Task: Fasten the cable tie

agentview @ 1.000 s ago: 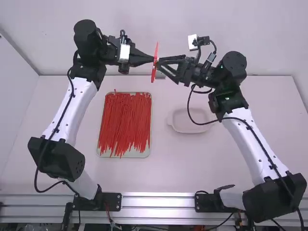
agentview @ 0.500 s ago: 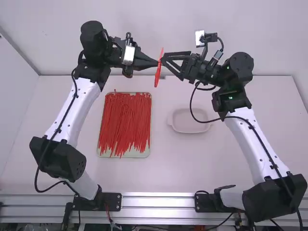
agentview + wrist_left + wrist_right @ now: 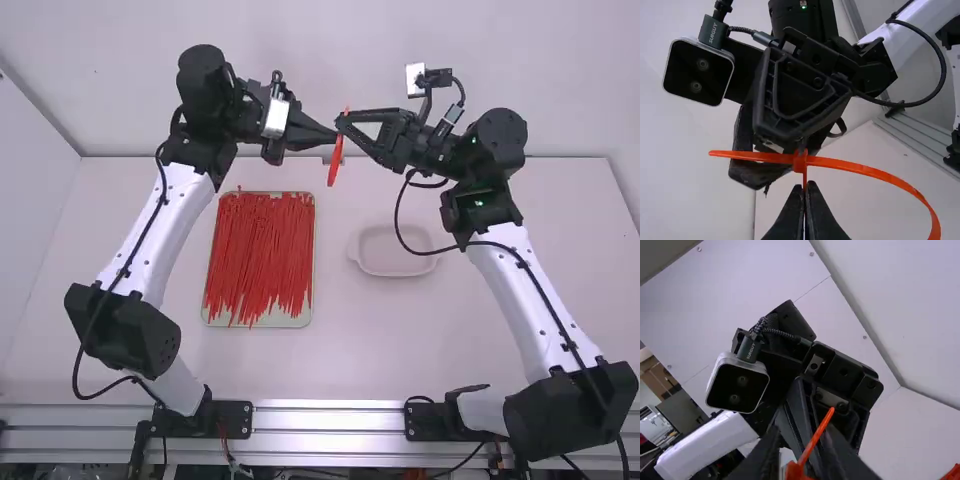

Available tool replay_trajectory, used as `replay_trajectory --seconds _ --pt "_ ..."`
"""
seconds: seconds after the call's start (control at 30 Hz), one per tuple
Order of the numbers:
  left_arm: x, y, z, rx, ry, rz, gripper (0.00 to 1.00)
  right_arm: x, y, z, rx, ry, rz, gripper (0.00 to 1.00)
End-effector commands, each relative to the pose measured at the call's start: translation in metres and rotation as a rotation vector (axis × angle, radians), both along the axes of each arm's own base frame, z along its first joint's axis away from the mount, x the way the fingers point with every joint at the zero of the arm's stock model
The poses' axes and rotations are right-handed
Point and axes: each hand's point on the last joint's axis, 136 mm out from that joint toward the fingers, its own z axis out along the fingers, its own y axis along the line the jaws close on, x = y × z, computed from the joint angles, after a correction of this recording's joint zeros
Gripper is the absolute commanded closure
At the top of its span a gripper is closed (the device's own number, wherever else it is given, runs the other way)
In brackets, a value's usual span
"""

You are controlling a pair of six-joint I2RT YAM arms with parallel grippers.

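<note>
An orange-red cable tie [image 3: 337, 160] is held in the air above the table's far middle, between both grippers. My left gripper [image 3: 333, 129] comes from the left and is shut on the tie right below its head [image 3: 799, 162]. The strap [image 3: 875, 175] runs out to both sides and curves into a loop. My right gripper [image 3: 344, 122] faces it from the right, its fingers closing on the strap [image 3: 817, 434] right at the head. In the left wrist view my own gripper [image 3: 803, 189] sits just under the right gripper's fingers [image 3: 790, 112].
A tray [image 3: 307, 318] piled with several red cable ties [image 3: 260, 258] lies on the table left of centre. A white dish [image 3: 396, 252] stands to its right. Both lie well below the grippers.
Both grippers have shifted to the right together with the tie. The tie now hangs lower, as a curved loop beneath the fingertips.
</note>
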Motion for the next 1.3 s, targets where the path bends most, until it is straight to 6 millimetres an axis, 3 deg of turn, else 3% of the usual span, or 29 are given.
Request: replay_trajectory --seconds 0.0,0.03,0.47,1.27 --pt "-0.009 -0.003 0.002 0.001 -0.002 -0.034 0.98 0.000 -0.001 0.000 0.001 -0.002 -0.001 0.96" --pt "-0.009 -0.004 0.002 0.001 -0.001 -0.035 0.98 0.000 -0.001 0.000 0.001 -0.002 -0.001 1.00" --pt "-0.010 -0.005 -0.001 0.006 0.025 -0.040 0.98 -0.001 -0.001 0.001 0.007 0.009 0.008 1.00" --pt "-0.005 -0.004 -0.041 0.031 0.148 -0.030 0.98 -0.003 -0.003 0.012 0.042 -0.004 0.006 1.00"
